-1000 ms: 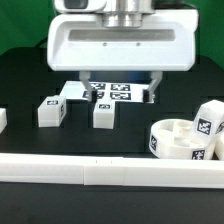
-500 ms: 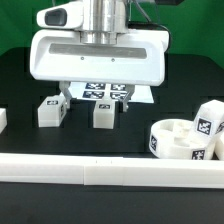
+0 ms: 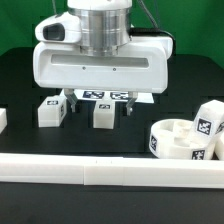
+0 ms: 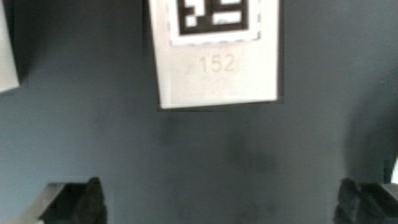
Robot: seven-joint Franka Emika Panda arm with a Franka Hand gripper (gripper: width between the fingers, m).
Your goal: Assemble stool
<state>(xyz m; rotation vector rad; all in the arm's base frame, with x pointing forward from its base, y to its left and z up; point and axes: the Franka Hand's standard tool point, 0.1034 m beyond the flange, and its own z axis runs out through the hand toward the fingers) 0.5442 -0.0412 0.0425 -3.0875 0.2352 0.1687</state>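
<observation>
Pincer (image 3: pixel 101 104) has dropped lower and drifted toward the exterior view's left; jaws wide open, nothing held. One leg (image 3: pixel 103 115) sits on counter (image 3: pixel 18 88) just below; seat (image 3: pixel 178 140) well apart. Centre jaws astride leg, then descend squarely before closing.

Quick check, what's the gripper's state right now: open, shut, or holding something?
Gripper: open, fingers wide apart, nothing held between them.
</observation>
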